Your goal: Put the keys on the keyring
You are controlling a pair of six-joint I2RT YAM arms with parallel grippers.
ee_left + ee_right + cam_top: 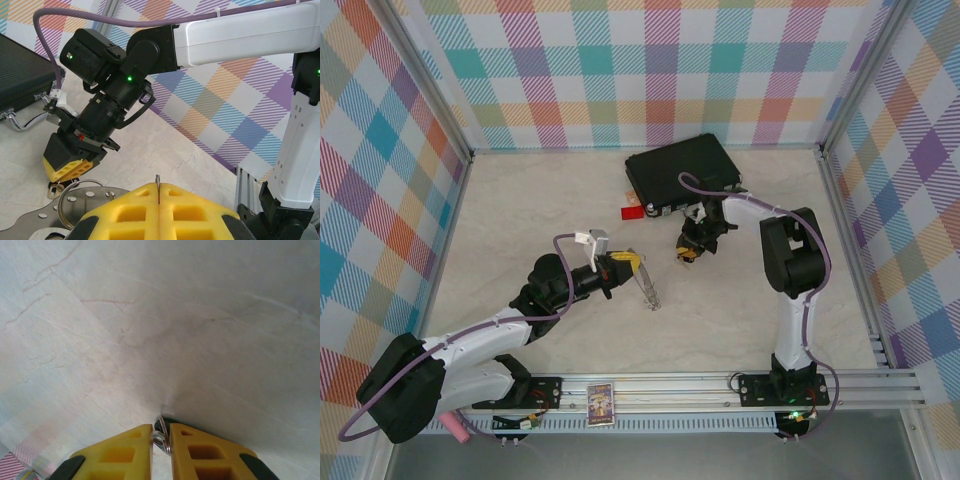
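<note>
- Closest to your left wrist lens, the left gripper (158, 192) has its yellow pads pressed together on a thin metal edge. I take this to be the keyring (50, 212), whose grey nubbed band spreads away to the lower left.
- You seem to be holding that ring steady, on edge, so a key can be brought to it.
- Your right gripper (62, 172) points down just beside the ring, its jaws closing on a small key (161, 436) by its looped head. The blur makes it hard to say which of the two keys it is.
- Farther back sit a black case (685, 172) and a red tag (632, 212).
- You have no readable lettering; the card (600, 405) on the front rail is too small.
</note>
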